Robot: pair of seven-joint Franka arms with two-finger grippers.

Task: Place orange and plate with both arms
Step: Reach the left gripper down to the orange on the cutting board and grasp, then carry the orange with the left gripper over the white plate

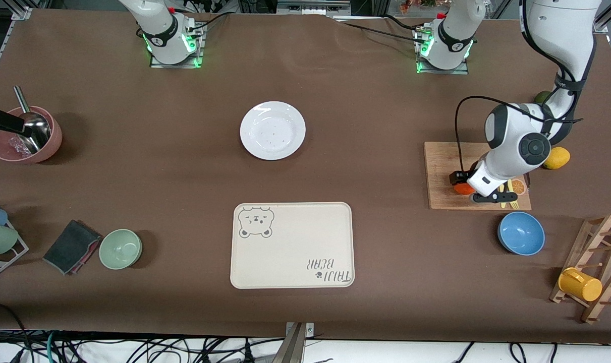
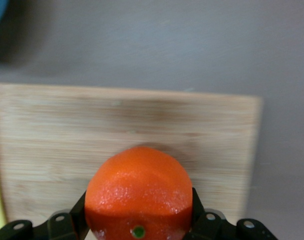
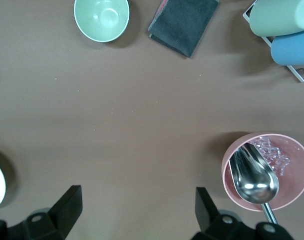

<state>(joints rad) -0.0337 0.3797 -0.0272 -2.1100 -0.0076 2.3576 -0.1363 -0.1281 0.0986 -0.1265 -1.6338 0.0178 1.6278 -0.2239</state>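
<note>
The left gripper [image 2: 139, 227] is clenching the small round orange [image 2: 139, 192] on the wooden cutting board [image 2: 142, 120], while the waiting right gripper [image 3: 137, 207] is hanging with jaws spread above bare table, near the pink bowl.

- Printed on the cream tray [image 1: 292, 245], in the corner toward the front camera and the left arm's end of the counter: dark lettering, upside down in the front view, reading roughly "TAIJI BEAR", with a small paw mark beside it.
- Printed in the tray's diagonally opposed corner: a bear-face drawing, no words with it.
- On the wooden board [image 1: 441, 171]: a small orange-slice picture [image 1: 517, 187] partly under the left arm, no lettering legible.
- Nothing readable in either wrist view.
- No numbers, brand names or labels legible on the arms or their bases.
</note>
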